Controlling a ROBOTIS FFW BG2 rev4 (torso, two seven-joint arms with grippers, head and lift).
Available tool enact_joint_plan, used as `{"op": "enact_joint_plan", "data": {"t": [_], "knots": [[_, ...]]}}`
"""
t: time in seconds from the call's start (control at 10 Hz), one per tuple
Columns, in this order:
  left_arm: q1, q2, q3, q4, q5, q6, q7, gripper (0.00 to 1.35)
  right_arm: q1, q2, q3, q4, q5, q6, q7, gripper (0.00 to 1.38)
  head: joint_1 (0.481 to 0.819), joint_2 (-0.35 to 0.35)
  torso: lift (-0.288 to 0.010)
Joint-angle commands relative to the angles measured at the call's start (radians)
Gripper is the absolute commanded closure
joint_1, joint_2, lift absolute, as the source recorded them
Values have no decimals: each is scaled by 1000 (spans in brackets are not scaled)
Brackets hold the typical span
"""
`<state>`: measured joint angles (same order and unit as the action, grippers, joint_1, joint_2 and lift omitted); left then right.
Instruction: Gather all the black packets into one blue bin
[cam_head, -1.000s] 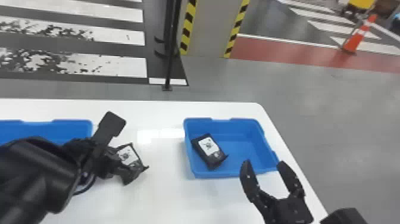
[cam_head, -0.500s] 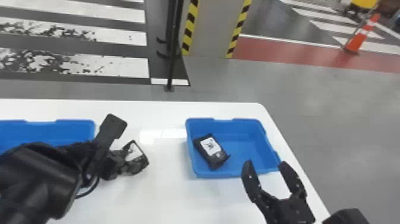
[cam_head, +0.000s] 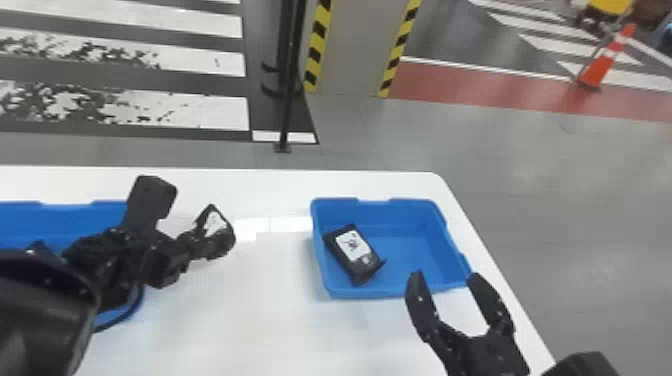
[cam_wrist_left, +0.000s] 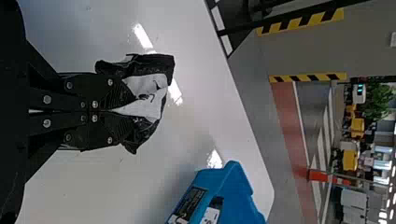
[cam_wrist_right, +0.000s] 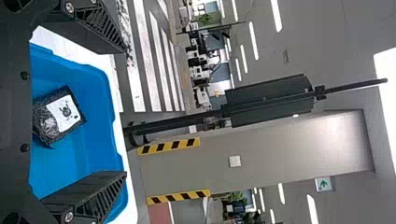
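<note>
Soft packet in a firm pinch between two blue bins

The left end effector (cam_head: 197, 246) has its fingers closed on a black packet (cam_wrist_left: 159, 64), gripping one end while the rest juts out past the tips. It appears to be held above the tabletop (cam_head: 250, 325), between the left blue bin (cam_head: 55, 220) and the right blue bin (cam_head: 412, 250). A second black packet (cam_head: 354, 252) lies inside the right blue bin, white label (cam_head: 353, 245) up, over by the side nearer the left arm. The right end effector (cam_head: 447, 282) stands by that bin's near edge, fingers spread wide with nothing between them.

The held packet looks light and pliable, its label creased near the grip, with a glossy skin that could be slippery. A broad, moderate pinch across the filled body should suit it; a hold on a thin edge alone might let it swing or slide, and a hard squeeze could strain the film. The likely next step is to carry it over the left blue bin, lower it inside and let go gently, without catching a loose corner on the rim
</note>
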<state>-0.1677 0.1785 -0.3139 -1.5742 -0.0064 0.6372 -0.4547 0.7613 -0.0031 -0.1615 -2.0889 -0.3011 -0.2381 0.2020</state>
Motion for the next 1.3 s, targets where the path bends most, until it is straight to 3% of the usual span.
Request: {"op": "enact_joint_plan", "data": {"t": [0.0,0.4,0.7,0.8,1.0,1.1,1.2], "knots": [[72,4,107,-120,0,-6,-6,1210,2,0,0,-1,0,0,1,93,695,-271,-110],[307,4,342,-474,28,-2,-18,1210,4,0,2,-1,2,0,4,93,695,-171,-110],[391,4,479,-511,-51,-6,-38,1173,4,0,4,-1,2,0,5,93,695,-97,-110],[401,4,517,-508,-83,3,-38,1027,2,0,6,1,4,0,5,93,695,-57,-110],[420,-2,577,-501,-87,-6,-38,150,-3,0,6,-3,12,20,11,93,695,28,-110],[425,-4,591,-501,-85,-9,-38,45,-10,-2,6,-6,14,34,14,101,695,58,-110],[440,-4,597,-501,-63,-73,-38,147,-15,-3,4,-18,22,61,19,113,695,77,-110]]}}
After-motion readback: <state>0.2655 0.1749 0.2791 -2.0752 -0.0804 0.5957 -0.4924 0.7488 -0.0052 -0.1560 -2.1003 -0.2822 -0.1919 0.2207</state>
